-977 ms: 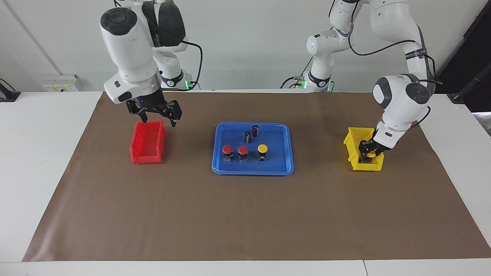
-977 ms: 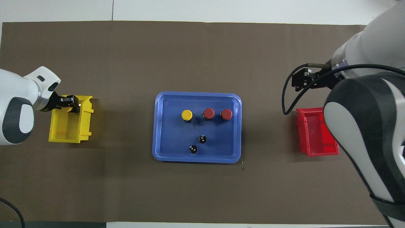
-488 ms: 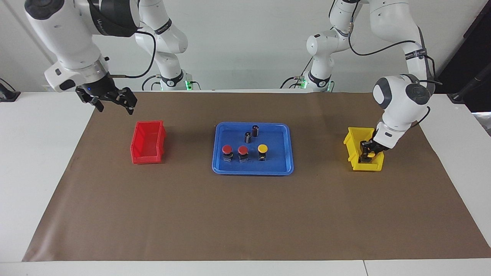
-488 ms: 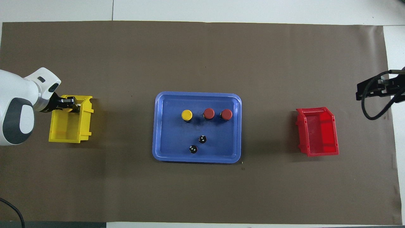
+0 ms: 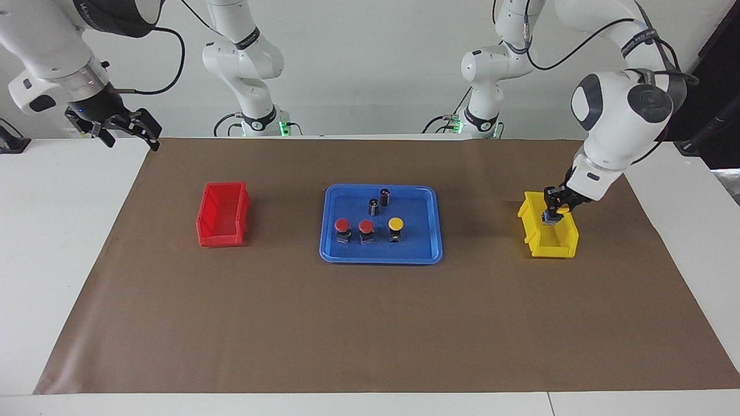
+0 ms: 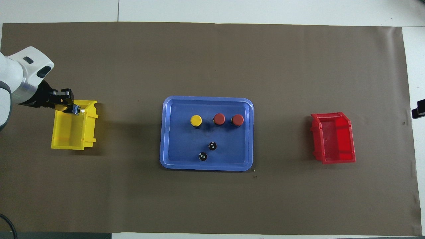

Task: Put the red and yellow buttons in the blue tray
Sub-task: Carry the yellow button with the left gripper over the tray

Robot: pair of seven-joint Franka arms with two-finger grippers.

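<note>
The blue tray (image 5: pixel 381 255) (image 6: pixel 206 166) lies mid-mat. In it stand two red buttons (image 5: pixel 342 225) (image 5: pixel 366 226) (image 6: pixel 219 118) (image 6: pixel 237 119) and one yellow button (image 5: pixel 395 223) (image 6: pixel 196 120), all in a row. My left gripper (image 5: pixel 555 205) (image 6: pixel 68 105) hangs just above the yellow bin (image 5: pixel 556 247) (image 6: pixel 71 134), shut on another yellow button (image 5: pixel 548 216) (image 6: pixel 61 107), lifted clear of the bin floor. My right gripper (image 5: pixel 132 140) is raised and open, holding nothing, over the mat's corner at the right arm's end; only a sliver of it shows in the overhead view.
Two small dark cylinders (image 5: pixel 385 196) (image 5: pixel 374 206) (image 6: pixel 212 145) (image 6: pixel 203 156) stand in the tray, nearer the robots than the buttons. A red bin (image 5: pixel 222 216) (image 6: pixel 333 139) sits toward the right arm's end. A brown mat (image 5: pixel 370 323) covers the table.
The left gripper closed on the yellow button in the yellow bin and lifted it. The right arm swung up and away from the red bin toward its own end of the table.
</note>
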